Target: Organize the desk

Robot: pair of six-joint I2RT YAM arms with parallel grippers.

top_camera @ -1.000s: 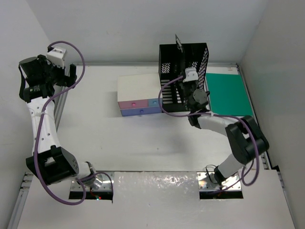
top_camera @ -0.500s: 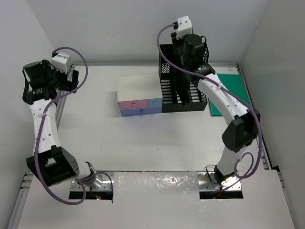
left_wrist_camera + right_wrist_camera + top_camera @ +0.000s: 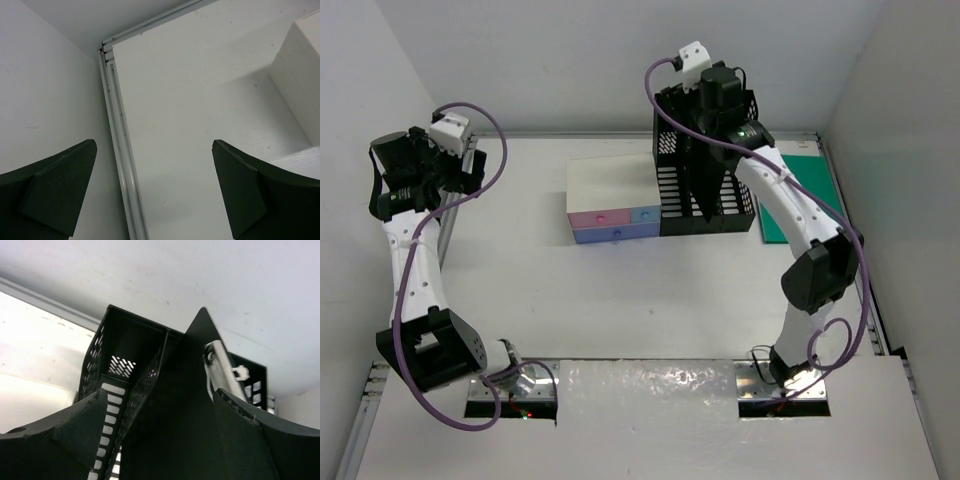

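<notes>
Right claw [image 3: 160, 440] open over black clipboard [image 3: 703, 175], standing on edge in black mesh organizer [image 3: 735, 205] at counter [image 3: 620, 300] rear. Left claw [image 3: 155, 195] agape, empty, over far-left counter corner. Drawer box [image 3: 610, 200] beside organizer.

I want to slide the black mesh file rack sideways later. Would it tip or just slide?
The black mesh file rack stands on a broad, flat base, so a push would more likely slide it than tip it. Its perforated walls suggest it is light and probably slides on the smooth desk. The clipboard inside may shift.
</notes>
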